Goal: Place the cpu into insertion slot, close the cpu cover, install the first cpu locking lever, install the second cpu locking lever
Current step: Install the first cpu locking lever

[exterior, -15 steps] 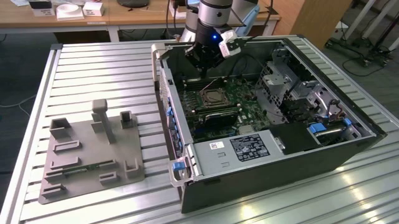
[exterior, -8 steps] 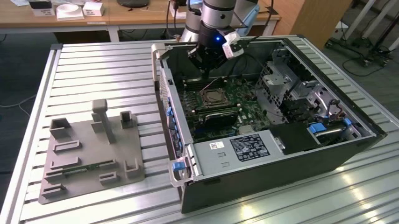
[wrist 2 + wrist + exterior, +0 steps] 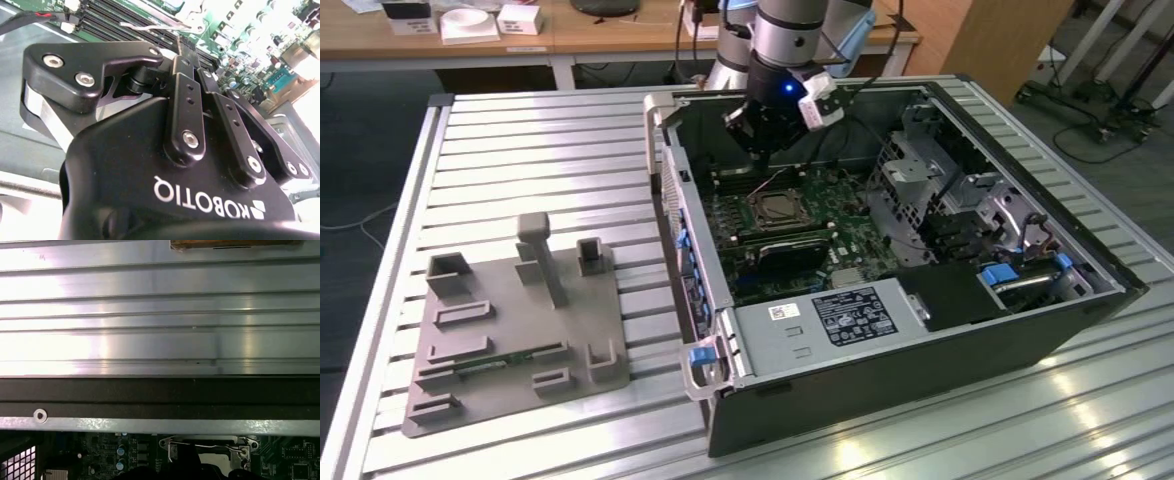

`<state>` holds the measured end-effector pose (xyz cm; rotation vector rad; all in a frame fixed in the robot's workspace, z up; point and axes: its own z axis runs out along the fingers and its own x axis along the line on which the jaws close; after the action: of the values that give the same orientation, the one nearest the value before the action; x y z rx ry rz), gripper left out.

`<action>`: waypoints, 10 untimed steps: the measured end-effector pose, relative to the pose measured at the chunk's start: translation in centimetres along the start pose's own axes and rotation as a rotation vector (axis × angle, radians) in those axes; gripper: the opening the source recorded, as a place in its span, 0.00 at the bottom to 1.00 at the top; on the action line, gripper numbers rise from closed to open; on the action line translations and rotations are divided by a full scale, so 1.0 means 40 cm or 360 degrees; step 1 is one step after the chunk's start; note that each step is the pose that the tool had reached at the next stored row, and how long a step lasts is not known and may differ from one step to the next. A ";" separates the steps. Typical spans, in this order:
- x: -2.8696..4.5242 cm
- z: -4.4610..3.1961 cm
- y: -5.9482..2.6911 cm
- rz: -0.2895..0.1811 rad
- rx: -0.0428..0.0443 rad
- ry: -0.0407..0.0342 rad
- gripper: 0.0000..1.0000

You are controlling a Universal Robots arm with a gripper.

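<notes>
The cpu (image 3: 783,209) sits in the insertion slot (image 3: 754,211) below the fingertips. Its grey top shows through the cpu cover (image 3: 241,452), which looks laid flat to pin it down. A wire locking lever (image 3: 155,27) lies just beyond the fingertips. The gripper (image 3: 186,47) has its fingers drawn together on nothing visible, probably to push rather than grasp. The computer case (image 3: 881,390) surrounds them.

Robotics lab, hardware assembly bench.
Robot arm (image 3: 787,30) over an open computer case (image 3: 921,370) on a slotted aluminium table (image 3: 520,130), with a grey fixture plate (image 3: 494,330) beside the case. Behind: wooden desk (image 3: 587,35) with small boxes and cables. Wheeled stands (image 3: 1094,90) at the exterior view's right.
</notes>
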<state>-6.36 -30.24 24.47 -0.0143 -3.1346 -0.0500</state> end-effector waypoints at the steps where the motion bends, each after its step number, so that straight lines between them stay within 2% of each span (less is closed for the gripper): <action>1: -0.001 0.002 0.000 -0.0015 0.0000 0.0000 0.10; 10: -0.017 0.012 0.004 -0.0054 0.0000 0.0001 0.10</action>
<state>-5.68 -30.06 23.99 0.0386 -3.1344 -0.0500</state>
